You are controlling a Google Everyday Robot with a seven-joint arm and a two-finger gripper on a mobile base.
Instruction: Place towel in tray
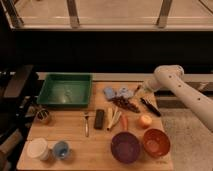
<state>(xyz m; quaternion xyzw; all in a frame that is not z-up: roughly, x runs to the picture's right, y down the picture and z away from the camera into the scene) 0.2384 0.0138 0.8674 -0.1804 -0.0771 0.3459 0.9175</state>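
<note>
Barely started, by the look of it. Can see the blue towel [118,93] crumpled on the wooden table [70,145], near the right side of the green tray [65,76] but plainly outside it, and bordering a dark heap of something (grapes, perhaps; hard to say). Can see the gripper [140,90] at the end of the white arm [172,80], low over the table and just beside the towel's right edge. Partly spread, but cannot tell whether touching the cloth at all. So no grasp to speak of, no lift, no carry. Left to do, judging from this alone: take hold of the towel, raise it off the table, bring it leftward over the tray's rim, and release it inside.
</note>
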